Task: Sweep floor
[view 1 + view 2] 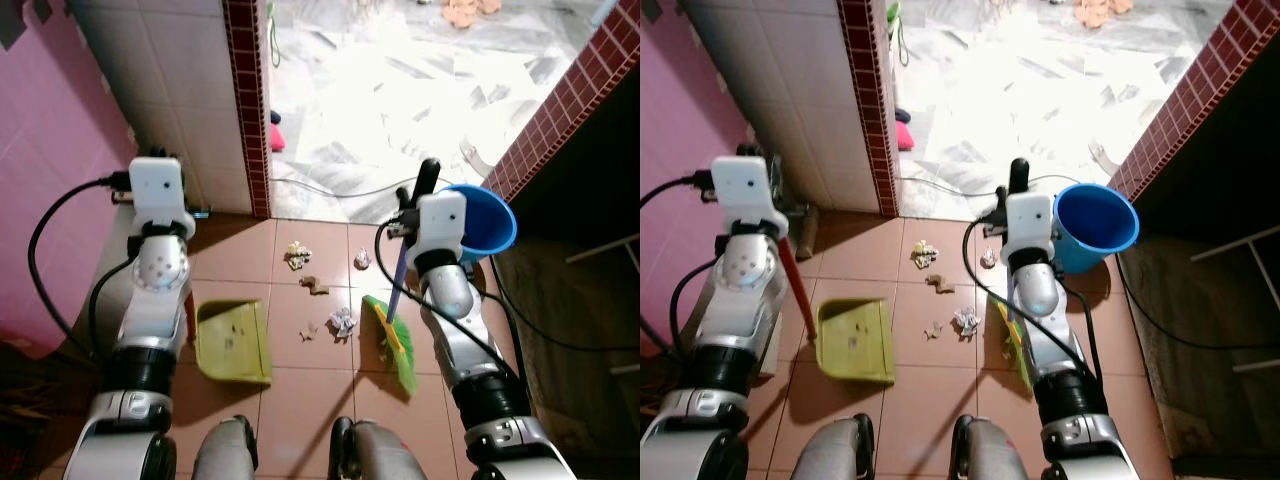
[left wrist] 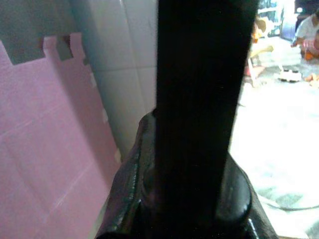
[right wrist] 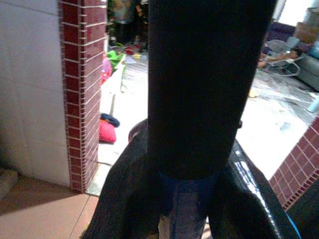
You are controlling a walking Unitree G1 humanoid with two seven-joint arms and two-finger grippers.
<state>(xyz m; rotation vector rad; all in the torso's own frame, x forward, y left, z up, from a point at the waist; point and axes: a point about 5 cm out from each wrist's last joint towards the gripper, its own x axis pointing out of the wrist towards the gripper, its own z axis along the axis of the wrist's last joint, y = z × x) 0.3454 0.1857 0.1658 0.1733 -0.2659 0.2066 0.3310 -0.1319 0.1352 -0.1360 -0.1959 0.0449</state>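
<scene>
right gripper [image 1: 414,200] clamps broom [image 1: 392,340] | left gripper [image 1: 768,215] grips dustpan [image 1: 234,342] handle | scraps [image 1: 342,322] mid-frame unswept; sweeping barely begun

Yellow-green dustpan [image 1: 235,342] with red handle [image 1: 792,283], green broom head [image 1: 392,345] on blue stick [image 1: 397,284], blue bucket [image 1: 1096,226], terracotta floor tiles [image 1: 300,395], dark red brick pillar [image 1: 248,100], pink wall [image 1: 45,170], white-grey marbled floor [image 1: 400,90]

Floor [image 1: 300,400]: terracotta tiles.
Dustpan [image 1: 233,342]: green, laid flat on the tiles.
Scraps [image 1: 342,321]: scattered between dustpan and broom head [image 1: 393,343].
Bucket [image 1: 1095,226]: blue, stood on the floor.
</scene>
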